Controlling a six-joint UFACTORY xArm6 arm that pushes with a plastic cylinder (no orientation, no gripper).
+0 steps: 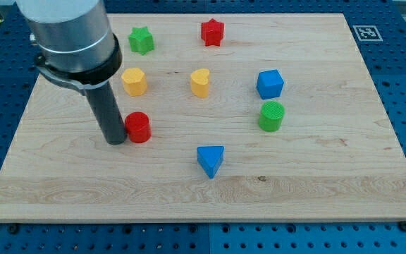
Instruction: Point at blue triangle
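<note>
At the view's left-centre of the light wooden board, my tip stands on the surface, touching or just beside the red cylinder block at its 3 o'clock. No claw on this rig, just a straight dark rod, so nothing to spread or pinch. Target, the blue triangular prism block, lies below board centre, at roughly 4 o'clock from my tip, well apart, with bare wood between. Judged: the coming move is a slide to the view's right and slightly down, passing under the red cylinder; clipping it is the risk. Other blocks: green star and red star near 12 o'clock of the board, yellow hexagonal block, yellow heart-like block, blue cube, green cylinder. Writing: none readable; only a black-and-white fiducial tag at the board's top-right corner.
</note>
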